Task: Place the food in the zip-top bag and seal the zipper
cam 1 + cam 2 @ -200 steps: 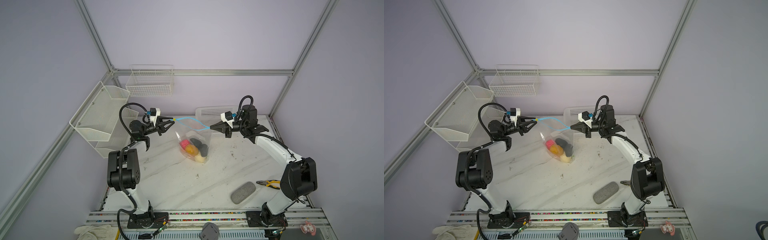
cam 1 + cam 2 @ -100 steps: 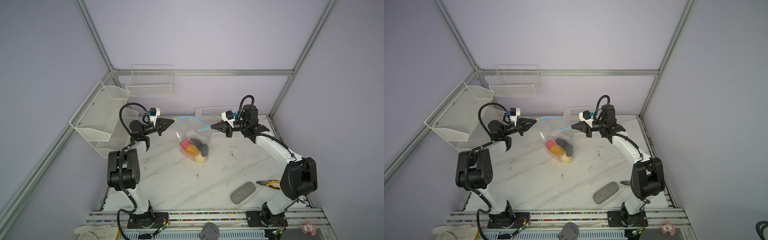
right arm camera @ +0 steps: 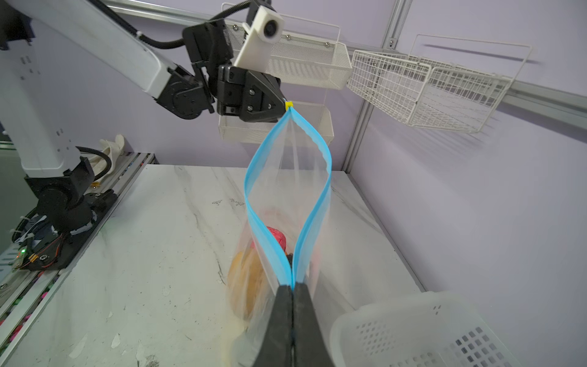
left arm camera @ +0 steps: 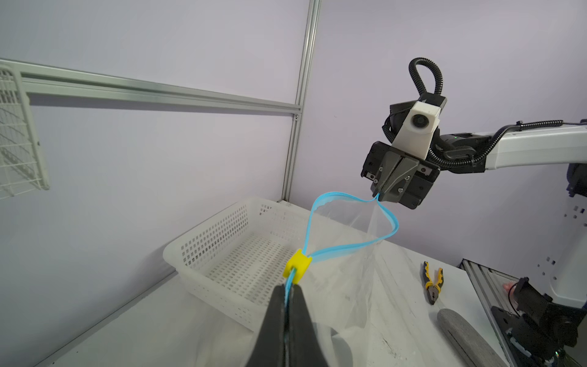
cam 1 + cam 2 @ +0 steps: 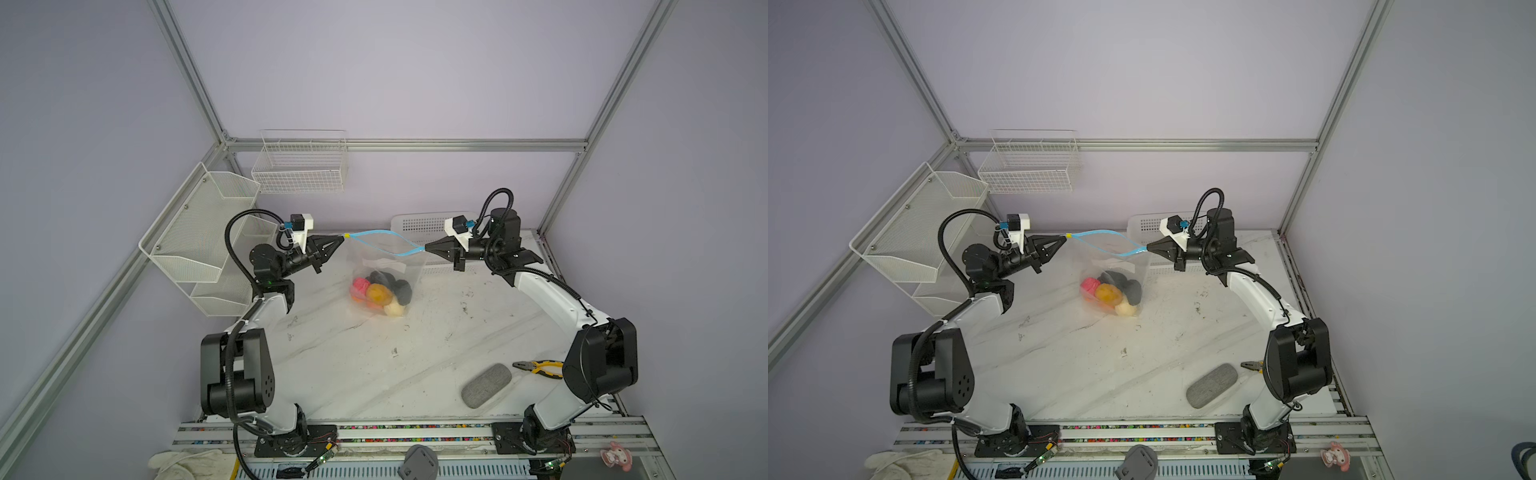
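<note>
I see both arms holding the bag (image 5: 386, 266) up between them over the back of the table (image 5: 353, 365). My left gripper (image 4: 287, 294) is clenched on the end of the zipper (image 3: 268, 241), just behind the yellow tab (image 4: 298, 266). My right gripper (image 3: 292, 287) is pinched on the opposite end. The food (image 5: 380, 291) is all inside, piled at the bottom of the bag, which hangs clear of the table. The zipper is not closed: its two blue strands bow apart in a wide lens shape.

My main worry is the grip. Each side holds only a thin strip, and the food is heavy for it. If I pull the arms apart too hard to flatten the mouth, I think one end may slip out; then the bag would drop to one side and the food could roll out of the open mouth. Also, the left gripper holds the strip and not the tab itself. To run the tab along I must regrip, and in that moment the bag hangs from one corner. With the strands gaping so much, the tab may jam.

The white basket (image 4: 222, 241) stands just behind the bag, near the right gripper, so a swing backwards could hit it. The wire shelves (image 5: 199, 241) are close behind the left arm. The pliers (image 5: 540, 368) and the grey pad (image 5: 485, 385) lie well apart, at the front right, and are not in the way.
</note>
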